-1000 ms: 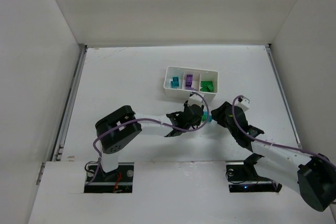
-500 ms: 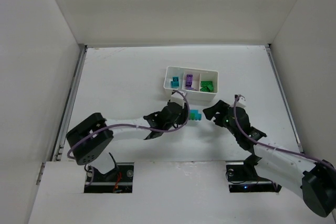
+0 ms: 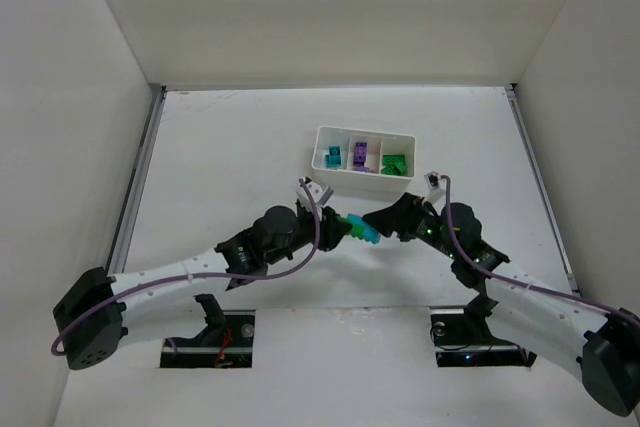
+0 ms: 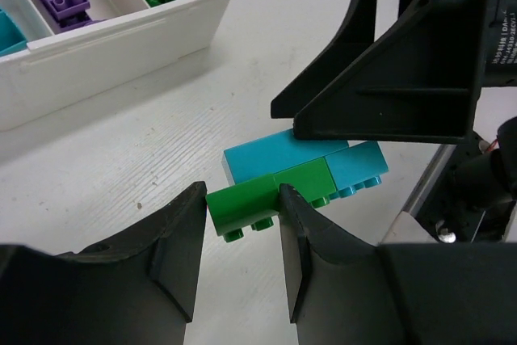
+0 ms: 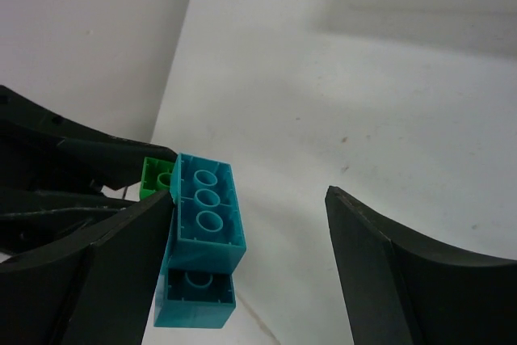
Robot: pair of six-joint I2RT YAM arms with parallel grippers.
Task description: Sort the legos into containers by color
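Observation:
My left gripper (image 3: 338, 224) is shut on the green brick (image 4: 250, 199) of a small stack. Two teal bricks (image 4: 279, 159) are stuck to that green brick, and the stack (image 3: 362, 230) hangs above the table just in front of the tray. My right gripper (image 3: 385, 221) is open. Its jaws stand wide on either side of the teal bricks (image 5: 206, 208), with one finger close beside them. The white tray (image 3: 362, 180) holds teal bricks (image 3: 332, 156) in its left compartment, purple (image 3: 358, 154) in the middle and green (image 3: 395, 163) on the right.
White walls enclose the table on three sides. A metal rail (image 3: 135, 187) runs along its left edge. The tray's near wall (image 4: 105, 58) stands close behind the held stack.
The left gripper has drawn the stack leftward and its arm has stretched out. The right gripper has followed to the left and now stands round the teal end.

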